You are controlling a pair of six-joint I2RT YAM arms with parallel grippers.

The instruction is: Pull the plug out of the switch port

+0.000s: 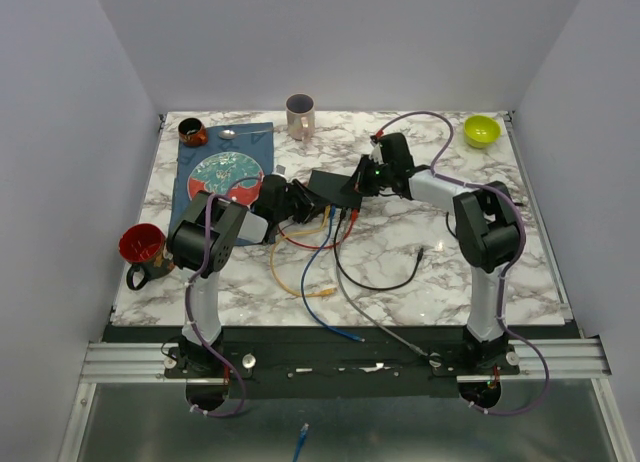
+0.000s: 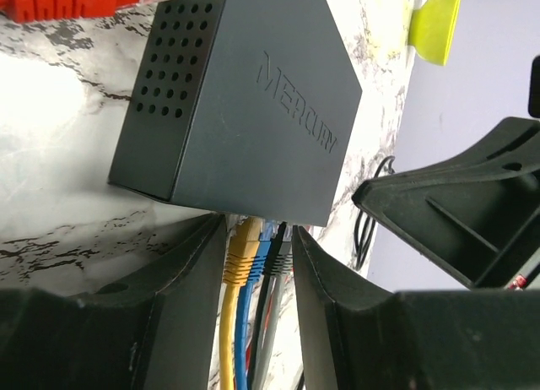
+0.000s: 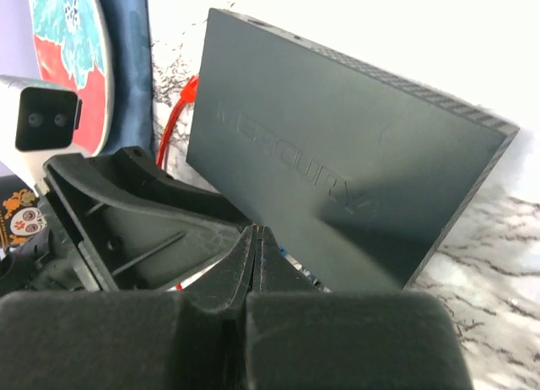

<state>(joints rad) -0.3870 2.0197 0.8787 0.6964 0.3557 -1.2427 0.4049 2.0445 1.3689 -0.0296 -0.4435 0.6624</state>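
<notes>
The switch [image 1: 332, 187] is a flat matte-black box at the table's middle, also seen in the left wrist view [image 2: 245, 111] and the right wrist view [image 3: 337, 179]. Yellow [image 2: 243, 246], blue [image 2: 260, 251], black [image 2: 274, 253] and grey [image 2: 283, 257] plugs sit in its near edge. My left gripper [image 1: 303, 204] [image 2: 257, 225] straddles this row, with its fingers against the yellow and grey outer plugs. My right gripper [image 1: 362, 179] [image 3: 256, 230] is shut, with its tips at the switch's edge on the opposite side.
A loose red plug [image 2: 76, 0] lies by the switch's far corner. Cables trail toward the front edge [image 1: 330, 272]. A plate on a blue mat [image 1: 225, 172], a pink mug [image 1: 300, 115], a green bowl [image 1: 481, 130], a red mug [image 1: 143, 245] and a dark cup [image 1: 192, 132] stand around.
</notes>
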